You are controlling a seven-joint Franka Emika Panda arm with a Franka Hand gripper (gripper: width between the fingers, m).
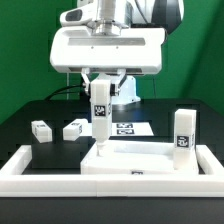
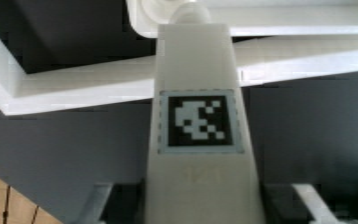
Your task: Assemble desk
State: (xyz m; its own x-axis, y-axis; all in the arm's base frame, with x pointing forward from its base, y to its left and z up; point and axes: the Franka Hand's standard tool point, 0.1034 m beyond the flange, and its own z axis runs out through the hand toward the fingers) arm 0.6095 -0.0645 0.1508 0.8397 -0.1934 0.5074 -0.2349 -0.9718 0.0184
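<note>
The end effector (image 1: 100, 88) is closed partway on the upper part of an upright leg (image 1: 100, 118), whose lower end is at the tabletop (image 1: 140, 160) corner on the exterior view's left. A second leg (image 1: 183, 131) stands at the opposite corner. A third leg (image 1: 42, 129) and a fourth leg (image 1: 75, 128) lie on the table (image 1: 20, 135).

The hand (image 1: 100, 88) holds an upright leg (image 1: 100, 120) at the tabletop (image 1: 140, 160), a second leg (image 1: 182, 130) standing well apart.
</note>
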